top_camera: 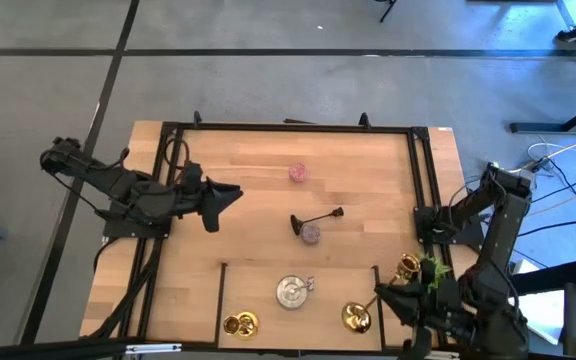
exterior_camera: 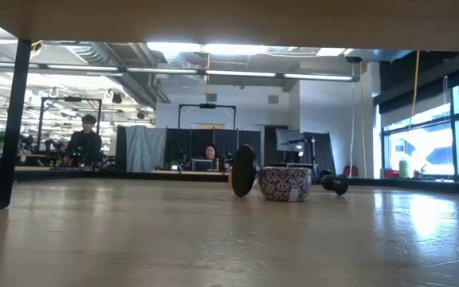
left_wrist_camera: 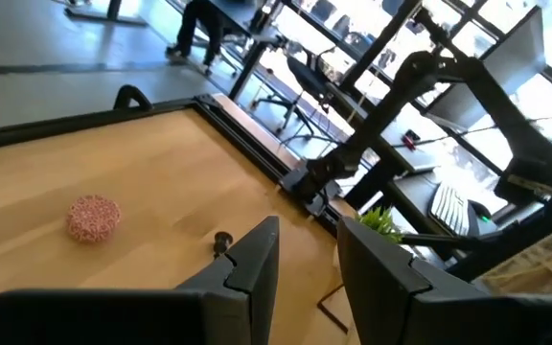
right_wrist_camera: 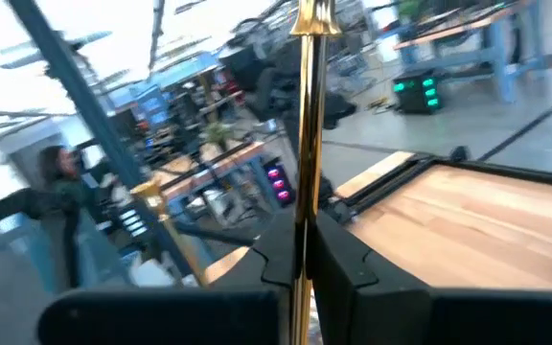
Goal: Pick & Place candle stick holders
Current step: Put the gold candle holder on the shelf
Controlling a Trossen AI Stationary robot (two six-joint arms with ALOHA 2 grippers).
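The gold candle holder (right_wrist_camera: 306, 115) is clamped by its stem in the right pincer (right_wrist_camera: 306, 251), at the table's (top_camera: 258, 210) near right corner. Judged step: carrying. Next: lower, release. Left pincer (top_camera: 230, 196) waits, parted.

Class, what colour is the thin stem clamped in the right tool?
Shiny gold stem, shown best in the right wrist view.

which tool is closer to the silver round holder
The right. The right tool, shut on a gold holder, is held high, to the right of the silver round holder near the table's front edge. The left tool hangs open farther off, toward the table's left middle.
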